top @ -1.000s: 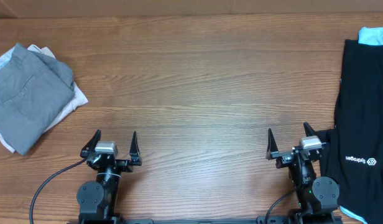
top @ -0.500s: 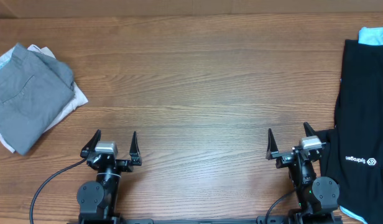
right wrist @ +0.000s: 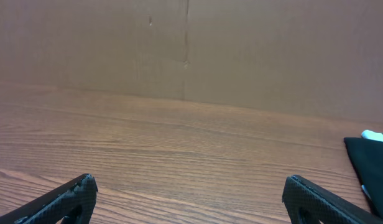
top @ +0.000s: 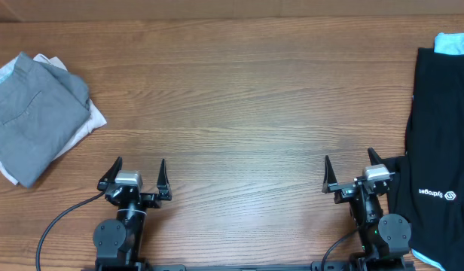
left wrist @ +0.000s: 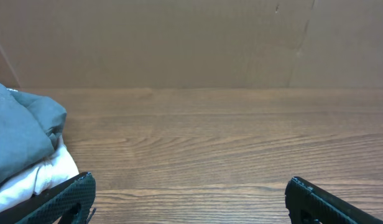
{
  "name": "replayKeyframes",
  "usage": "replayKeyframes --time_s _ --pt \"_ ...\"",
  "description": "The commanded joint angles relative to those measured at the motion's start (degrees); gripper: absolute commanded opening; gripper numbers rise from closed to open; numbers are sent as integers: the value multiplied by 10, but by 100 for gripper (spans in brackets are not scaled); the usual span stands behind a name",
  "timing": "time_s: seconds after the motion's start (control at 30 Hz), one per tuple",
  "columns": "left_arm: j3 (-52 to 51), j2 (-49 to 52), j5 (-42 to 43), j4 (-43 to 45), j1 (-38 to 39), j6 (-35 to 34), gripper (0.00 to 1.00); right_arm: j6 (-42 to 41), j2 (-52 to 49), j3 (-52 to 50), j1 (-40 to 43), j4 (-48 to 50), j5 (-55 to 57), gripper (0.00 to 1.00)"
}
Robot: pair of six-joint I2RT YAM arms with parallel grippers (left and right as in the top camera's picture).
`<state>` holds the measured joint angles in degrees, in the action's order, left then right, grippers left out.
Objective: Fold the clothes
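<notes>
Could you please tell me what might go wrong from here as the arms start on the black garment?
The black garment touches the light blue one at its far end, so dragging it may pull both. It sits beside the open right gripper but far from the left gripper; a one-sided pull could bunch it.

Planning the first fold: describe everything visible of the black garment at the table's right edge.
The black garment is plain, soft, matte fabric, lying flat and mostly smooth on the wooden table, cut off by the picture's right edge. Small white logo lettering sits near its near end, upside down from overhead. A light blue cloth peeks out at its far end. The open right tool stands beside its left edge, not gripping it.
</notes>
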<state>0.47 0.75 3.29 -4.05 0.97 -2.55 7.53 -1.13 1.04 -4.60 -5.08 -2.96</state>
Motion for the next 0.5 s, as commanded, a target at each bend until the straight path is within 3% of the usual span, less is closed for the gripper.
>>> replayKeyframes --time_s 0.0,0.2,0.47 --pt "-2 -5 7 0 -6 -16 100 -2 5 -5 2 5 3 100" --pt "0 -5 9 -2 -6 -28 100 -64 5 2 2 -3 43 100" --pt "95 12 10 -99 -6 -28 100 -114 -41 79 2 -61 89 100"
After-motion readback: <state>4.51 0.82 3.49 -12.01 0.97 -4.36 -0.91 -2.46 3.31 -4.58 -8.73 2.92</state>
